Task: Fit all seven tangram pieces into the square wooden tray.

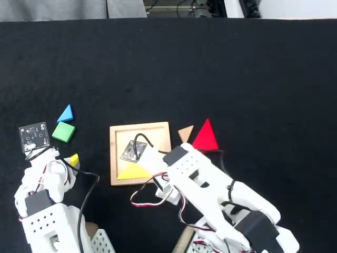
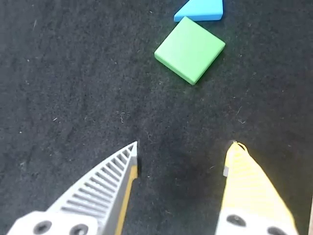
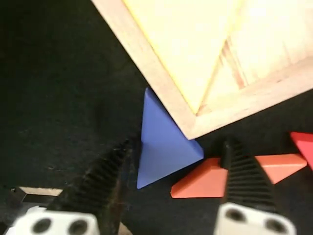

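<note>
The square wooden tray (image 1: 113, 153) lies near the middle of a black table (image 1: 237, 79), and inside it a yellow triangle (image 1: 131, 172) rests flat with one edge along the rim and a tip close to a corner. Just outside that corner a dark blue triangle (image 3: 164, 142) lies on the cloth, touching the tray's rim, and an orange piece (image 3: 203, 180) lies just beside it. A red triangle (image 1: 206, 136) sits on the table off the tray's far right corner. The right gripper (image 3: 178, 161) hangs over the tray's corner with its two black fingers spread apart, holding nothing; the dark blue triangle and the end of the orange piece lie below the gap. Well off to the tray's other side, a green square (image 2: 190, 49) and a light blue triangle (image 2: 200, 11) lie close together. The left gripper (image 2: 183, 156) is near them over bare cloth, its fingers spread wide and empty: one grey, one yellow.
</note>
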